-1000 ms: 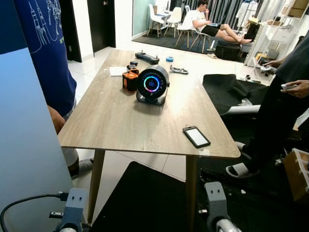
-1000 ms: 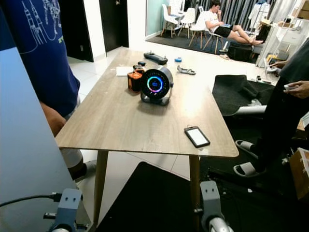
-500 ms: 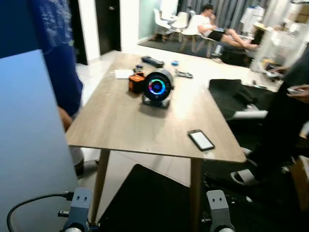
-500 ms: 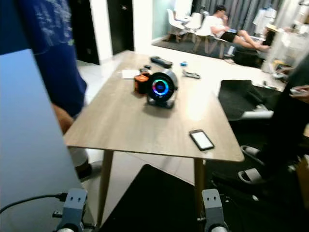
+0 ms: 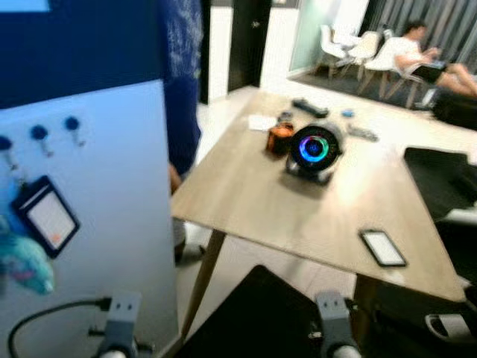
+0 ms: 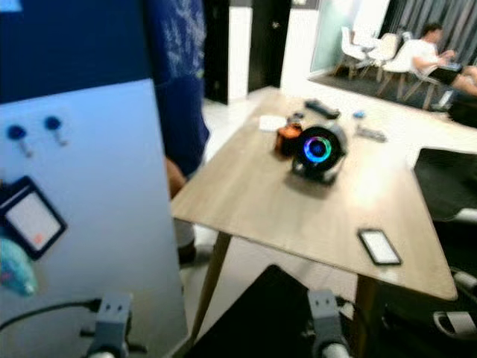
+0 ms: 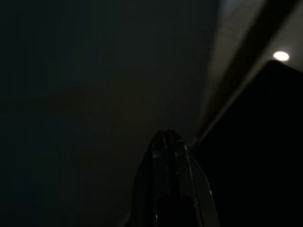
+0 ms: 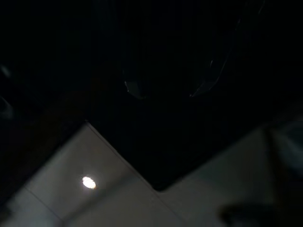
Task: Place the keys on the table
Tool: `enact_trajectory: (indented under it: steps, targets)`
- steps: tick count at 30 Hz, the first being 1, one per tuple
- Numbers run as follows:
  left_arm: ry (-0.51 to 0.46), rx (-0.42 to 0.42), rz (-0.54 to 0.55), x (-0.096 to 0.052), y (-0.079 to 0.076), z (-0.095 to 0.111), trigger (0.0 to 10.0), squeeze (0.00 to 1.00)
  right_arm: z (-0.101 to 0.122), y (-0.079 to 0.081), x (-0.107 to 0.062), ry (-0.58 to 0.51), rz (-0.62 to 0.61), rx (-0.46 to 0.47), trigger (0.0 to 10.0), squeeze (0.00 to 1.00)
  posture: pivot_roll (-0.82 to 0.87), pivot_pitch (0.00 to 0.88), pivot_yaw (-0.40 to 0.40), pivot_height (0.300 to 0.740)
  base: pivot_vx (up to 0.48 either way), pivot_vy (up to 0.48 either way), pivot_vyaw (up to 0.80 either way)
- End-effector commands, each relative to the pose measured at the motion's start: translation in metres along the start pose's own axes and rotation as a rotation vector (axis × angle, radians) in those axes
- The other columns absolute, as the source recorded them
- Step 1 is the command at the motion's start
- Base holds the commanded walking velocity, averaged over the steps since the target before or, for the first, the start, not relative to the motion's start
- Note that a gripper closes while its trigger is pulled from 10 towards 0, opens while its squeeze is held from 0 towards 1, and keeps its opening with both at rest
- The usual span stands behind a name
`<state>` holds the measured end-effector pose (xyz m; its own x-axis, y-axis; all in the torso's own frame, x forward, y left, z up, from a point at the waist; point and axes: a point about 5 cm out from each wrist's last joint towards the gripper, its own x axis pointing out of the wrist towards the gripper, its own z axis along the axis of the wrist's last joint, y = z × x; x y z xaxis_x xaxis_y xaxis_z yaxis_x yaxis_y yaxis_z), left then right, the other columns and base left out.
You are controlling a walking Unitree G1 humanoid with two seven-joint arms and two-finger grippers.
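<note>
Swung left since a moment ago, the head camera now takes in a white board [image 5: 112,186] at near left, with blue pegs [image 5: 72,123], a card holder [image 5: 46,216] and a teal plush [image 5: 26,265]. The wooden table [image 5: 298,201] stands to the right on pale tiles, carrying a glowing round speaker [image 5: 313,149] and another card holder. The keys are too blurred to pick out. The left gripper [image 7: 165,137] hangs low, fingers pressed together and holding nothing; the right gripper's fingers are apart.

Blurred head views; dark right wrist view; small items behind the round speaker [image 5: 314,149] indistinct.
</note>
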<state>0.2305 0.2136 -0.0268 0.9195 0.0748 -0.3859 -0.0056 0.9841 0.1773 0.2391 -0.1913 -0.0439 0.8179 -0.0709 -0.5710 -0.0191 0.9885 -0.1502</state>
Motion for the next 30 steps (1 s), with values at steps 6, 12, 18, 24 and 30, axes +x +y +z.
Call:
enact_trajectory:
  steps: [6, 12, 18, 24, 30]
  targets:
    - [0.028, -0.006, 0.003, -0.0043, 0.0004, -0.0081, 10.0, 0.00, 0.0008, -0.0034, 0.0003, -0.001, -0.005, -0.006, 10.0, 0.00, 0.12, 0.013, -0.055, 0.740, 0.000, 0.000, 0.80]
    - [0.032, -0.006, 0.001, -0.0054, 0.0006, -0.0098, 10.0, 0.00, 0.0017, -0.0032, 0.0006, -0.003, -0.003, -0.007, 10.0, 0.00, 0.12, 0.013, -0.055, 0.740, 0.000, 0.000, 0.80]
    - [0.033, -0.013, -0.001, -0.0055, 0.0007, -0.0101, 10.0, 0.00, 0.0001, -0.0017, 0.0002, 0.003, 0.004, -0.010, 10.0, 0.00, 0.12, 0.015, -0.056, 0.740, 0.000, 0.000, 0.80]
    - [0.039, -0.016, -0.007, -0.0056, 0.0007, -0.0109, 10.0, 0.00, -0.0008, -0.0010, 0.0000, 0.007, 0.007, -0.010, 10.0, 0.00, 0.12, 0.013, -0.055, 0.740, 0.000, 0.000, 0.80]
    - [0.041, -0.017, -0.008, -0.0056, 0.0007, -0.0112, 10.0, 0.00, -0.0007, -0.0008, 0.0000, 0.007, 0.008, -0.009, 10.0, 0.00, 0.12, 0.012, -0.055, 0.740, 0.000, 0.000, 0.80]
